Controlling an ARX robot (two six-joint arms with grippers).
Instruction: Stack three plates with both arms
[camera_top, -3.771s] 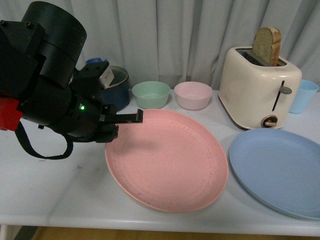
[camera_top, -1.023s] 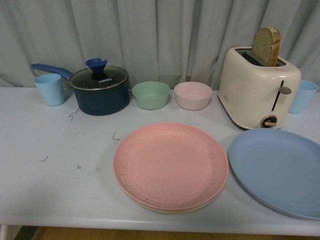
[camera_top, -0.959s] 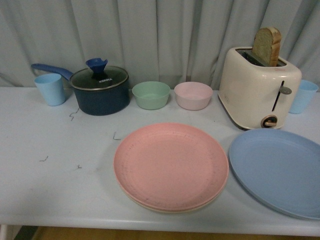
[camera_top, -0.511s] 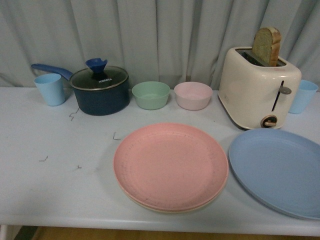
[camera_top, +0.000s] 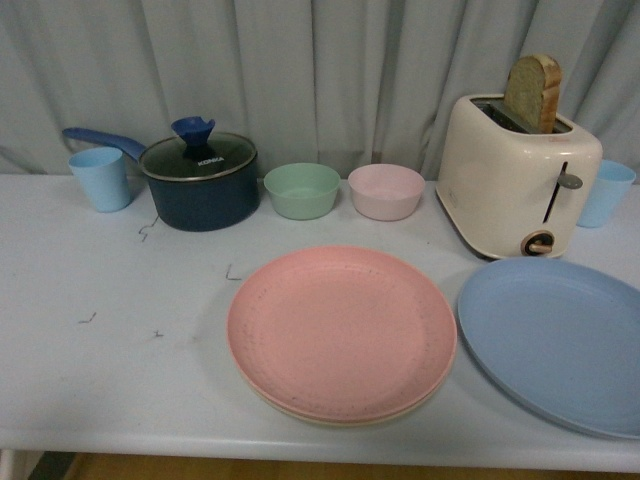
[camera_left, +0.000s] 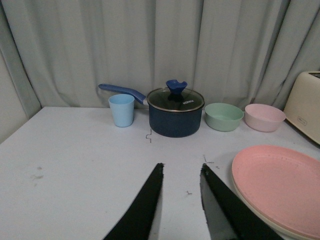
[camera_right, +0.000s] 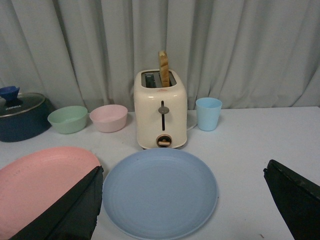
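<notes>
Left gripper (camera_left: 181, 170): two black tapered fingers set a narrow gap apart, with nothing between them. It hangs above bare worktop, clear of the plates.

Right gripper (camera_right: 181, 175): its black fingers are spread wide and hold nothing. One fingertip is over the rim of the pink plate and the other is out past the blue plate.

Arms: neither shows in the front view.

Blue plate (camera_top: 555, 340): a large round shallow matte blue plate. It lies flat and alone near the front right corner of the worktop, just in front of the toaster and close beside the stack, not touching it.

Pink plate (camera_top: 340, 330): a large round matte pink plate with faint rings, lying at the middle of the front edge on top of the beige plate.

Beige plate (camera_top: 335, 421): a round beige plate of the same size, directly under the pink one. Only a thin sliver of its rim shows.

Toaster (camera_top: 510, 185): a cream rounded toaster toward the back right, with a slice of brown bread (camera_top: 533, 92) standing in its slot.

Bowls: a small pale green bowl (camera_top: 301, 190) and a small pale pink bowl (camera_top: 386, 191) sit side by side at the middle of the back edge.

Saucepan (camera_top: 200, 185): a dark blue saucepan with a glass lid and a blue knob, toward the back left.

Cups: one light blue cup (camera_top: 98, 178) stands near the back left, beside the saucepan. Another light blue cup (camera_top: 607, 192) is at the back right corner, to the right of the toaster.

Worktop (camera_top: 100, 380): a pale grey-white table with a few small dark marks.
</notes>
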